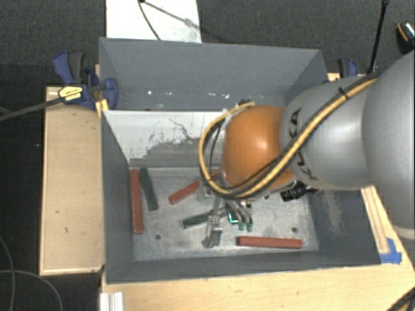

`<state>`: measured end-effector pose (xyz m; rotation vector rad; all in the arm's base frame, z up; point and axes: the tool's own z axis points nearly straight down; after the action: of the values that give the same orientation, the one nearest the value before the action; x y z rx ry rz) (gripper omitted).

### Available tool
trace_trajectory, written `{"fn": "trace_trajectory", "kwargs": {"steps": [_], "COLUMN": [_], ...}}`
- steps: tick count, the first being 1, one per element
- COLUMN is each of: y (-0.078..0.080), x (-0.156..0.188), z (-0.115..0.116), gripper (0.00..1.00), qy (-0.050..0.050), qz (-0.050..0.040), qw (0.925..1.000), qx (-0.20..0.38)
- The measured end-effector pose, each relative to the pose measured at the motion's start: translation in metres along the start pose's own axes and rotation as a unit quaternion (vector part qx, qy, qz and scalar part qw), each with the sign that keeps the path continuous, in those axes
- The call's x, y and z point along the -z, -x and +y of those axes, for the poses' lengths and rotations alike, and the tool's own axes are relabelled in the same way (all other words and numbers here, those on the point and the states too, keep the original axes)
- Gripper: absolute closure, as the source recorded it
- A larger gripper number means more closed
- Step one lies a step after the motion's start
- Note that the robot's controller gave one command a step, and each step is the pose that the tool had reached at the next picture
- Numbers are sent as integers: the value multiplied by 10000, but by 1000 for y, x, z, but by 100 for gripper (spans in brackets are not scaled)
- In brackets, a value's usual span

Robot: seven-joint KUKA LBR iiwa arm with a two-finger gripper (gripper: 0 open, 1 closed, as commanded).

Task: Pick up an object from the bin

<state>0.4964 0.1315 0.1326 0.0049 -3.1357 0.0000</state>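
My gripper (227,230) hangs low over the middle of the bin floor, under the arm's orange cover. Its fingers stand apart, one grey fingertip (211,238) toward the front and a green-tipped one (244,225) to the right, with nothing seen between them. A short dark green stick (194,221) lies flat just left of the gripper, its right end reaching the fingers. A red-brown stick (269,242) lies along the front wall, just right of and below the gripper. Another short red stick (184,192) lies tilted behind and to the left.
Against the bin's left wall lie a long red-brown stick (137,201) and a dark green stick (149,189) side by side. The arm and its orange cover hide the bin's right rear part.
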Motion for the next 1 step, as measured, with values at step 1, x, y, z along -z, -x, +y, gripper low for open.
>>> {"fn": "trace_trajectory", "kwargs": {"steps": [1], "y": [22], "x": [-64], "z": [1], "gripper": [0], "qy": [-6], "qz": [-8], "qw": [9970], "qx": [769]}}
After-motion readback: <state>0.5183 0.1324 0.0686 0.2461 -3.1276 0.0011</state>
